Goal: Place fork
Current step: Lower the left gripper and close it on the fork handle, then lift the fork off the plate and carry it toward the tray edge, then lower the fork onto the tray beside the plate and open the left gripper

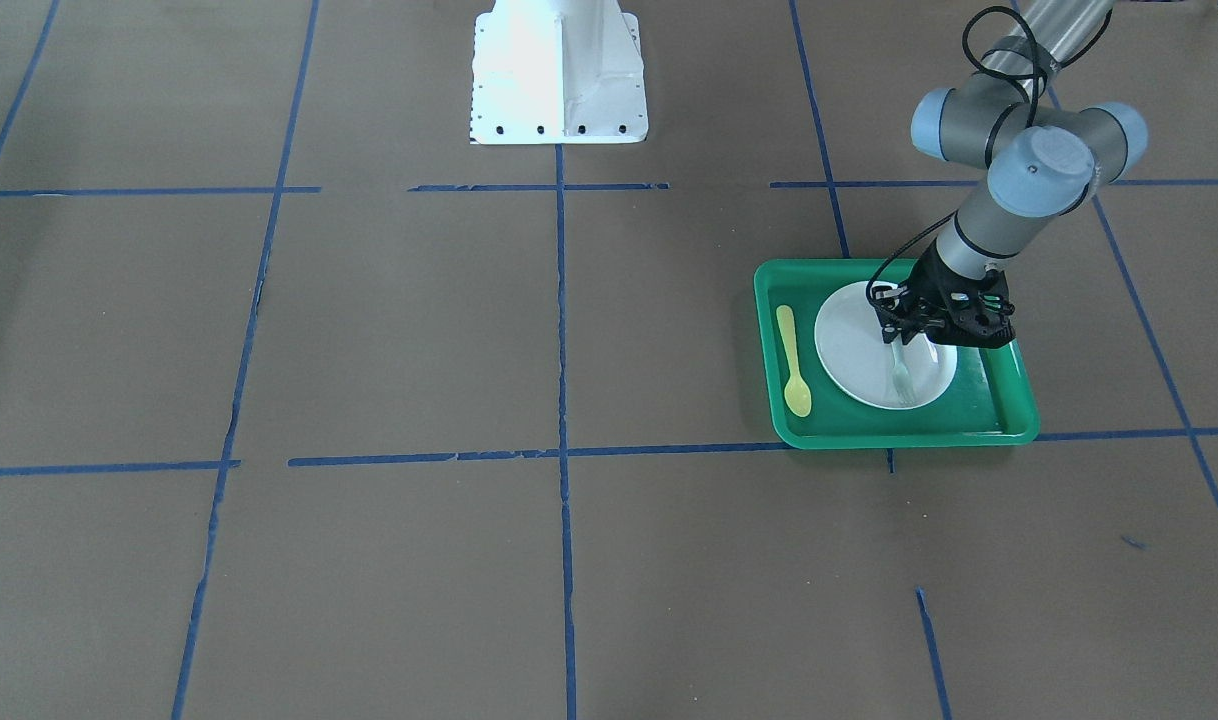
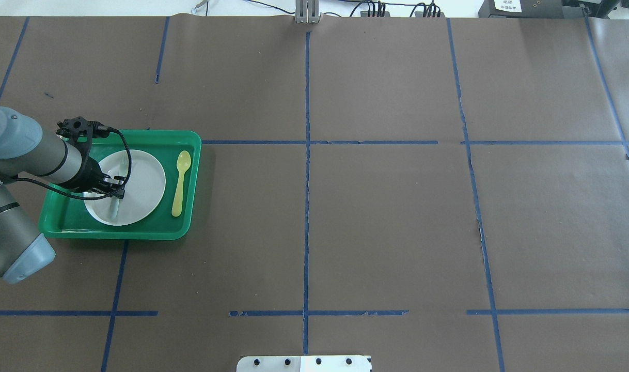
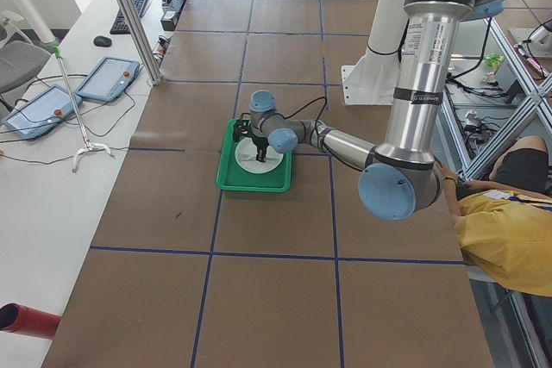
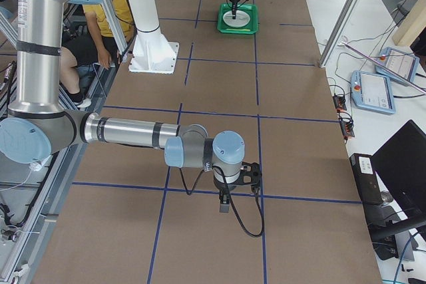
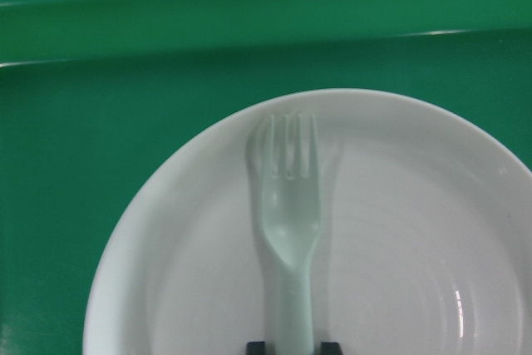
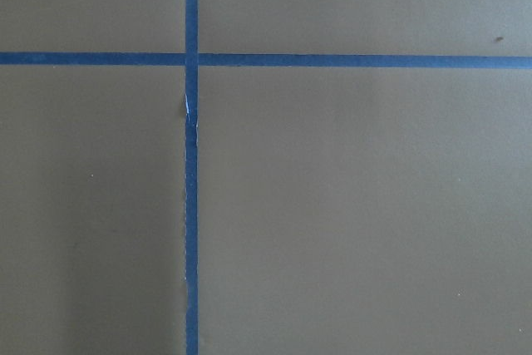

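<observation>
The pale translucent fork (image 5: pixel 288 205) has its handle between the fingertips of my left gripper (image 1: pixel 897 345), tines pointing away from the robot. It hangs just over the white plate (image 1: pixel 849 350) that sits in the green tray (image 1: pixel 1004 400). In the front view the fork (image 1: pixel 901 378) reaches toward the plate's near rim. My left gripper (image 2: pixel 115 188) is shut on the fork. My right gripper (image 4: pixel 225 207) shows only in the right side view, low over bare table paper; I cannot tell whether it is open or shut.
A yellow spoon (image 1: pixel 793 360) lies in the tray beside the plate, on the side toward the table's middle. The robot's white base (image 1: pixel 559 75) stands at the table's edge. Blue tape lines cross the brown paper.
</observation>
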Robot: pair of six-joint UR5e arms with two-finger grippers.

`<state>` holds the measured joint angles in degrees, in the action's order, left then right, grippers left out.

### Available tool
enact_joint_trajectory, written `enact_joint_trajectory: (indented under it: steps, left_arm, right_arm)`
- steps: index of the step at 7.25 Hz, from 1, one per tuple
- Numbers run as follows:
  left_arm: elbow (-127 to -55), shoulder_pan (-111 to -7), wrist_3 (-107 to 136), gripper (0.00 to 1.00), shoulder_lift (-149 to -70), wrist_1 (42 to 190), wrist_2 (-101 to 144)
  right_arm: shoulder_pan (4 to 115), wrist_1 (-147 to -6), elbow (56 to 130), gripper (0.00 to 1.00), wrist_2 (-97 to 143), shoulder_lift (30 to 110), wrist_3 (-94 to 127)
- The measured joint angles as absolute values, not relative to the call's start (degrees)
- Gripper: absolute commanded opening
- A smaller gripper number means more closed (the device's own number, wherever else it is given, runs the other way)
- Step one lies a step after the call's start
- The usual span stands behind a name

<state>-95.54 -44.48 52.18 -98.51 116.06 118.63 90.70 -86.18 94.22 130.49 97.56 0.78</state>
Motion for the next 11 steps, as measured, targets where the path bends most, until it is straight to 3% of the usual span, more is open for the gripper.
enact_joint_trajectory:
  steps: [5,11]
  left_arm:
    - [-99.9,-51.7,52.6,0.0,-98.0,110.2,126.4]
    - [-92.5,-54.6,54.2,0.0,-93.6,122.1,126.8]
  right_arm:
    - [90.7,-86.2,94.2,1.0,130.5,97.6,0.7]
    - [90.7,-86.2,94.2,1.0,130.5,97.6,0.8]
